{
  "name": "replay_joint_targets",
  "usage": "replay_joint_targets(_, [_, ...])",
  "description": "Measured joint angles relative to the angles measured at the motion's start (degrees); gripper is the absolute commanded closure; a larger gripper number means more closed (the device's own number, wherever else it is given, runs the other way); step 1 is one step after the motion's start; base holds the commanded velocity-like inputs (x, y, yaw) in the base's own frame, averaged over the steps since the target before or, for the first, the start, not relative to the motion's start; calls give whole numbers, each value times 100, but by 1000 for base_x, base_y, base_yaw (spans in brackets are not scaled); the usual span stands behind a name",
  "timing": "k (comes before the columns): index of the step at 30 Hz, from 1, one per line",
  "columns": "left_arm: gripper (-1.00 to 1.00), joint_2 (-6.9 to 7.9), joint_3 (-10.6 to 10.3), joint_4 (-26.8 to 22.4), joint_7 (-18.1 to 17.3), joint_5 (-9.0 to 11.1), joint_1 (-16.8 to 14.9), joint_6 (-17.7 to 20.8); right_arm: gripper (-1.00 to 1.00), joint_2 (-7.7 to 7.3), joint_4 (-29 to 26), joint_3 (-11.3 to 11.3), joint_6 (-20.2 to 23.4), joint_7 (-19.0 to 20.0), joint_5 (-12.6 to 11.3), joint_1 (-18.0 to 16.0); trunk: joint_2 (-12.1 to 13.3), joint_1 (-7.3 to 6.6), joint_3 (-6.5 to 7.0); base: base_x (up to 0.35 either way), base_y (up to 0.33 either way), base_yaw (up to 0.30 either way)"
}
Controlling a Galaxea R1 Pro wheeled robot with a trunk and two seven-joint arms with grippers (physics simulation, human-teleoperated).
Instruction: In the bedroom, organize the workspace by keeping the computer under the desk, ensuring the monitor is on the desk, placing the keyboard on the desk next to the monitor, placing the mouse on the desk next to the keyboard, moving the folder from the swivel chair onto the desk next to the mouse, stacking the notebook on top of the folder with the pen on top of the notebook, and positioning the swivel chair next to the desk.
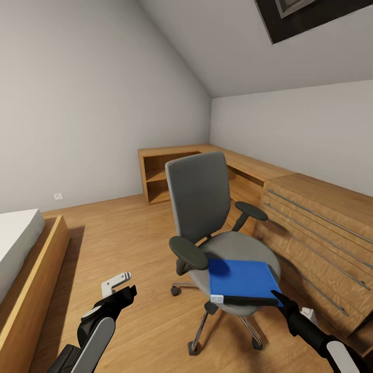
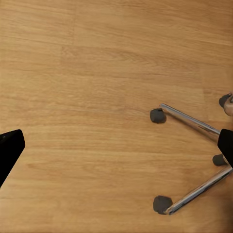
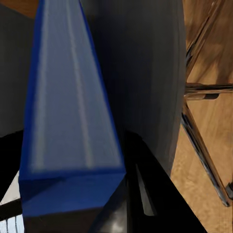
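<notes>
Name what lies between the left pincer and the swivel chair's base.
Only bare wooden floor. The head view shows floor between the left pincer and the swivel chair; the left wrist view agrees.

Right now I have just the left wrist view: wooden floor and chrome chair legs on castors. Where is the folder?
Observer: The folder lies flat on the seat of the swivel chair.
Operator: Is the right gripper near it?
Observer: The right gripper is at the folder's near corner, and the blue edge runs between its fingers. I cannot tell if it is clamped.
Operator: Where does the left gripper sit in the room?
Observer: The left gripper hangs over the floor between the bed frame and the chair.
</notes>
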Motion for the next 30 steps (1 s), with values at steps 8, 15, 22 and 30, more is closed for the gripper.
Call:
replay_joint_targets(8, [-100, -7, -8, -2, -2, 1, 0, -5, 100, -2, -1, 4, -5, -2, 18, 1, 39, -21, 17, 0, 0, 0])
replay_joint_targets(15, [-100, -8, -9, -2, 5, -2, 0, -9, 100, -10, -7, 4, -5, -1, 19, 2, 320, -175, 143, 0, 0, 0])
replay_joint_targets(22, [-100, -8, -9, -1, 5, 1, 0, -10, 100, -24, -10, -3, -6, -2, 23, 2, 601, -326, 269, -160, -86, 0])
replay_joint_targets(30, [-100, -8, -17, 0, 8, -18, 0, -11, 100, -39, -63, -25, -77, 140, 33, 2, 922, -502, 412, -276, -230, 0])
